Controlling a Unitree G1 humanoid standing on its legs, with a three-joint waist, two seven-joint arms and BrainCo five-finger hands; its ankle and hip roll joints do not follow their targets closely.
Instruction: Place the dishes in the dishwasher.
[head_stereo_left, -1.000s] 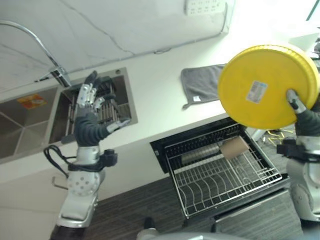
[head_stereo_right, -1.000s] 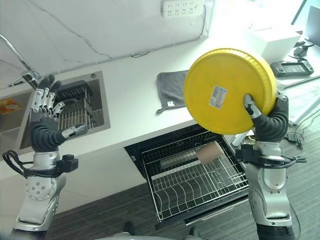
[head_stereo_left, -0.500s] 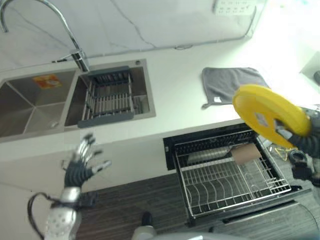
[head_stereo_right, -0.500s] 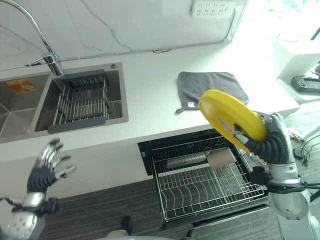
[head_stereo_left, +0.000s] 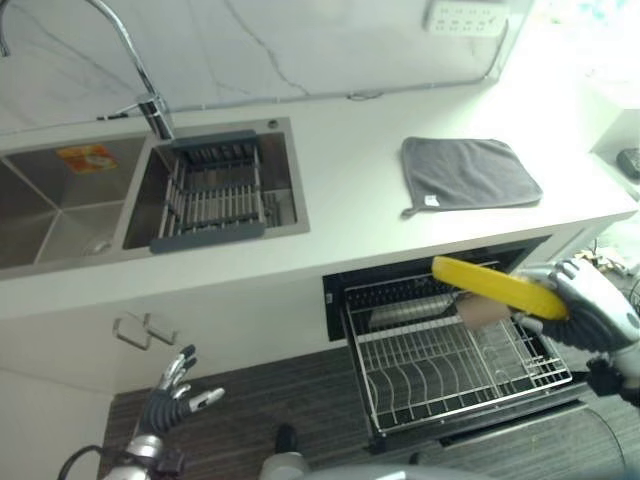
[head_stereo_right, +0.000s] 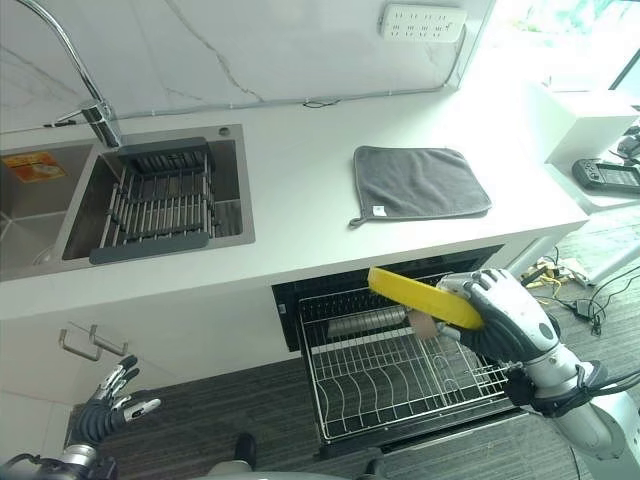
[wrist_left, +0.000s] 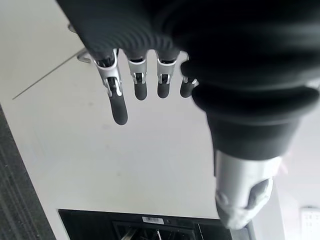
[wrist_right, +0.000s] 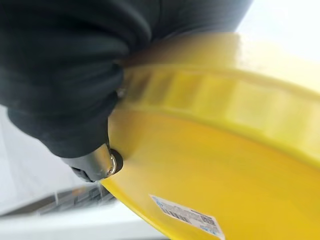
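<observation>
The right hand (head_stereo_right: 505, 315) grips a round yellow plastic plate (head_stereo_right: 425, 297) by its rim, holding it nearly upright above the pulled-out wire dishwasher rack (head_stereo_right: 395, 375). The left hand (head_stereo_right: 108, 408) hangs low over the floor, fingers spread open.

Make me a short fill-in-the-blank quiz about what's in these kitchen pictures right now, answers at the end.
1. The right hand holds a plate whose colour is ____.
2. The plate hangs over the pulled-out dishwasher rack, which sits below the ____.
3. The grey cloth lies flat on the ____.
4. The left hand hangs low with its fingers ____.

Missing words: yellow; counter; counter; open
</observation>
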